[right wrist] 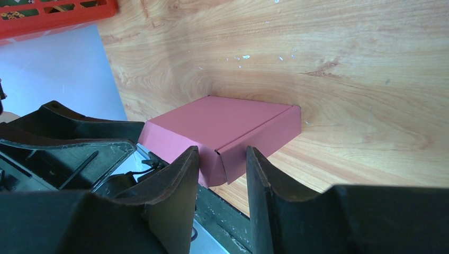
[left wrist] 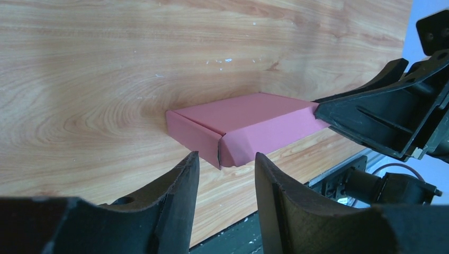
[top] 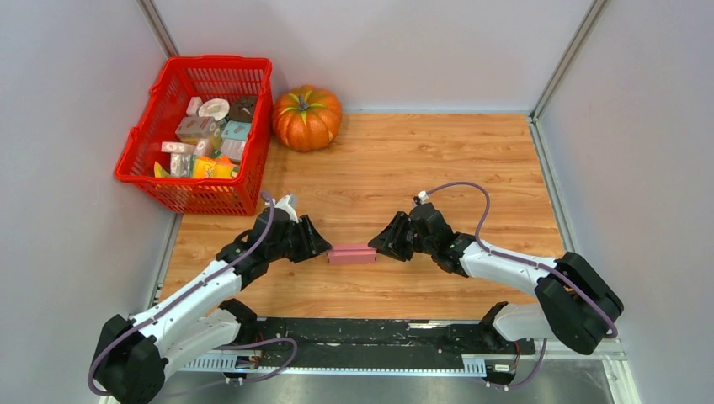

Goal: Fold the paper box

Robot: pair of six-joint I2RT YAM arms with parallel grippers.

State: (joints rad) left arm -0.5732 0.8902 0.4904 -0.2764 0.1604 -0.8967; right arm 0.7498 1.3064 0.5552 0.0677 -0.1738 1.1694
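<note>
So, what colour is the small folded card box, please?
The small folded card box is plain pink; the left wrist view shows it best.

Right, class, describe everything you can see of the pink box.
The box is small, pink, thin matte card, folded shut into a rectangle, flap seams showing at its corners. It stands upright on the wooden table between the left gripper and right gripper, whose parted jaws sit at its short ends, apparently touching.

pink paper box, orange pumpkin — red basket
</note>
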